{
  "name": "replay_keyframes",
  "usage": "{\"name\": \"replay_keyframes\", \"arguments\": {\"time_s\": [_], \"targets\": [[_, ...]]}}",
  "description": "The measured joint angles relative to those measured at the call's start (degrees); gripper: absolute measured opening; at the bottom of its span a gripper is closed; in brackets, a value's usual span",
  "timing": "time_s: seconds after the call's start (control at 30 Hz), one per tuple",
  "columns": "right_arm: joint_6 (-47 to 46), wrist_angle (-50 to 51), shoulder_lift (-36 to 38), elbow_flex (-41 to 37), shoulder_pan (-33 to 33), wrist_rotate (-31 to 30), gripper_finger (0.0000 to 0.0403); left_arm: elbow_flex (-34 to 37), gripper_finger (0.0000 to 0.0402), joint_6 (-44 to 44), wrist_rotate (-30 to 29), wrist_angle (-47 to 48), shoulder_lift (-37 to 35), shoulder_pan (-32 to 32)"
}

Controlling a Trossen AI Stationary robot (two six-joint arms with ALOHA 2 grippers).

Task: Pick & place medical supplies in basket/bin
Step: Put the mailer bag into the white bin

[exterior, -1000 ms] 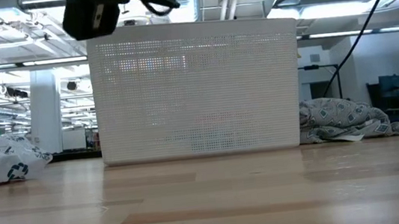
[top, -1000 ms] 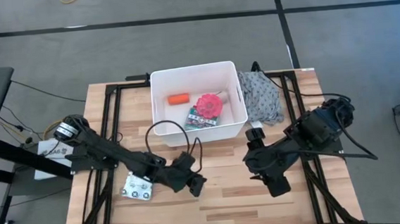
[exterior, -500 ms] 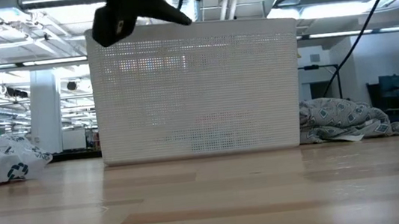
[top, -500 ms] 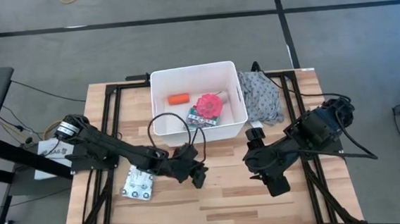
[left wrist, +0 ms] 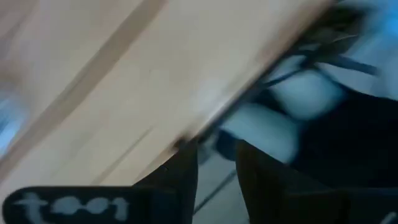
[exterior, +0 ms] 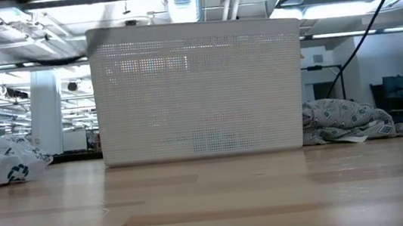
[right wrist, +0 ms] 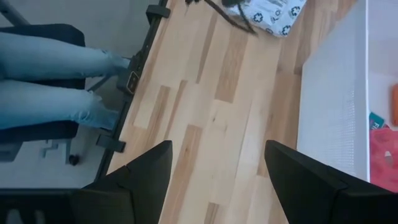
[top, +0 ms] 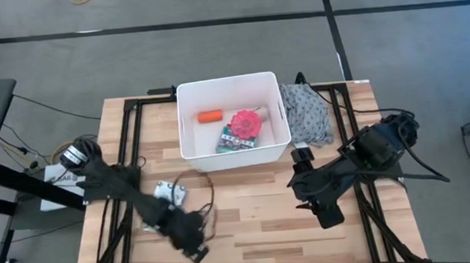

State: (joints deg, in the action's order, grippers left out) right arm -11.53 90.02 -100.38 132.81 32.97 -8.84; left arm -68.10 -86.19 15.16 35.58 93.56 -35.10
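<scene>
Wooden tabletop, two arms low at its near side.
Left gripper, jaws nearly closed on nothing, sits near the front edge beside one white packet; right gripper spread empty. Farther, white tub holds items including orange cylinder, pink tape roll, green-white box; grey cloth touches its right side.

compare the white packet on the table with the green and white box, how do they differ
The white packet lies out on the wooden table, beside the left arm; the green and white box already sits inside the white tub. The packet looks soft and crumpled with dark print; the box is flat-sided, and the pink roll partly covers it. Both are small beside the tub.
</scene>
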Motion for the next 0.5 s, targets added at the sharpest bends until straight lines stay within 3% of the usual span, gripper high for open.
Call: {"name": "replay_keyframes", "arguments": {"time_s": [0.13, 0.27, 0.5], "targets": [[0.00, -0.01, 0.10, 0.00, 0.00, -0.04, 0.0250, 0.06, 0.0084, -13.43, -12.38, 9.67, 0.25, -8.30], [0.00, 0.00, 0.00, 0.00, -0.46, -0.04, 0.0249, 0.07, 0.0085, -17.88, -24.66, 11.05, 0.26, -14.83], [-0.59, 0.00, -0.11, 0.00, -1.73, -0.06, 0.0249, 0.02, 0.0090, -21.62, -20.39, 17.19, 0.88, -17.91]]}}
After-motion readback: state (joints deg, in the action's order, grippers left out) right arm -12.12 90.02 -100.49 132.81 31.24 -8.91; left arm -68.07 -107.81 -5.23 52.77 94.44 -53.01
